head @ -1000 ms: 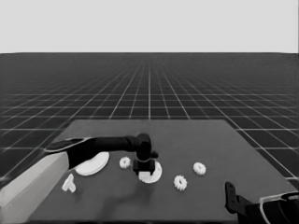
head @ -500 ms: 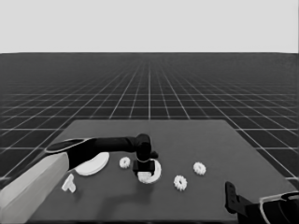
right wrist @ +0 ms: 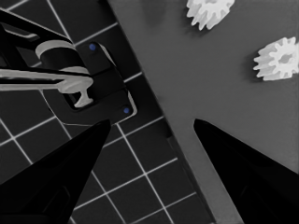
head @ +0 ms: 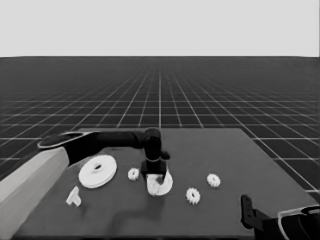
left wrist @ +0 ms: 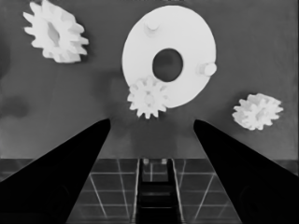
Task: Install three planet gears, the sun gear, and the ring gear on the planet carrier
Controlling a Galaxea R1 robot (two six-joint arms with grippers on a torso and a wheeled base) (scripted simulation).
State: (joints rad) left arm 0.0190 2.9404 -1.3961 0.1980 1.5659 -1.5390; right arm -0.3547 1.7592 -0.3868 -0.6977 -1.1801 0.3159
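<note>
White against the dark table (head: 260, 165), the smaller round part (left wrist: 170, 56) lies at centre of the head view under my left gripper (left wrist: 152, 122), with one gear (left wrist: 147, 97) sitting on its edge and my fingers spread apart, gripping nothing. Loose gears lie just left of it (head: 133, 174) and to its right (head: 193, 195) (head: 213, 180); the larger round part (head: 98, 171) and thin white piece (head: 74, 196) lie at lower left. My right gripper (right wrist: 152, 122) waits at lower right, fingers apart.

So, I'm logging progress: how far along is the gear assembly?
Early. One gear sits on the smaller round part, with the left gripper open above it. Two pegs there are bare. Three gears lie loose, and the larger round part lies apart on the table. The right gripper waits at the table's corner.
</note>
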